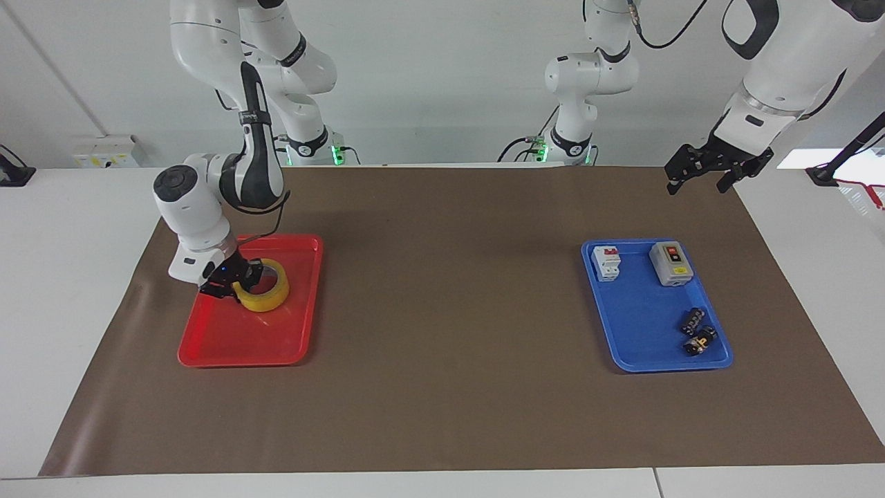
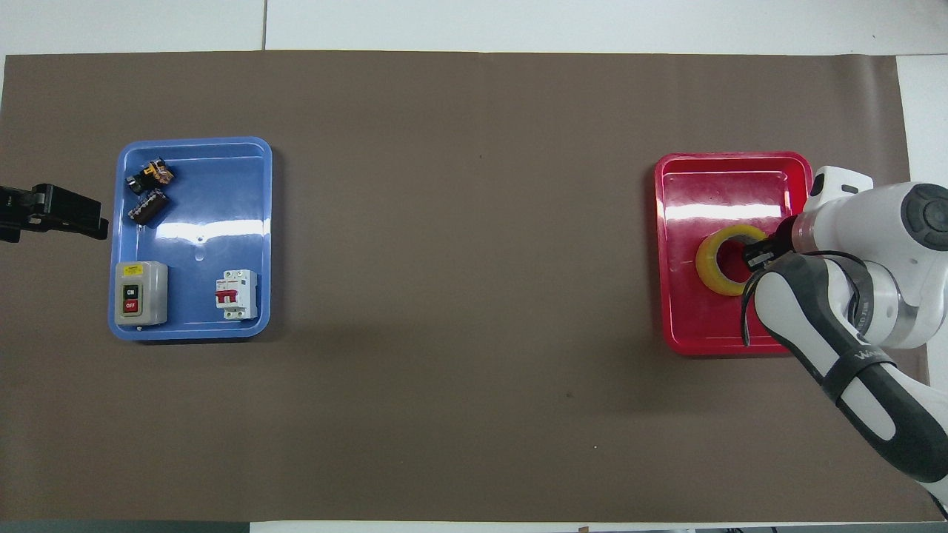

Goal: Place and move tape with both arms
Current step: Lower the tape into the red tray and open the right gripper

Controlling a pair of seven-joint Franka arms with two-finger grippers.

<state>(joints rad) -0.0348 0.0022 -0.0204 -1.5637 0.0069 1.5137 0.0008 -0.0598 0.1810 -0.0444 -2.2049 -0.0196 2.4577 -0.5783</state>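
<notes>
1. I see my right gripper (image 1: 234, 282) low in the red tray (image 1: 228, 346), clamped on the wall of the tape (image 1: 266, 294), one finger inside the core ring and one outside.
2. The tape lies flat inside that tray, at the right arm's end of the counter (image 1: 442, 387), nearer the tray edge that faces the robots.
3. My left gripper (image 1: 700, 174) hangs in the air over the brown mat (image 1: 442, 228) at the left arm's end, fingers spread and holding nothing; that arm waits.
4. The blue tray (image 1: 639, 346) sits on the mat at the left arm's end.
5. In it I read "ON" and "OFF" on the grey switch box (image 2: 141, 293); its small yellow label is too small to read.
6. Beside it stands a white circuit breaker (image 2: 237, 294) with a red lever; its print is unreadable.
7. Two small dark parts (image 2: 148, 192) lie farther from the robots in the same tray.
8. Lettering on the right arm's dark forearm band starts "W"; the rest I cannot make out.
</notes>
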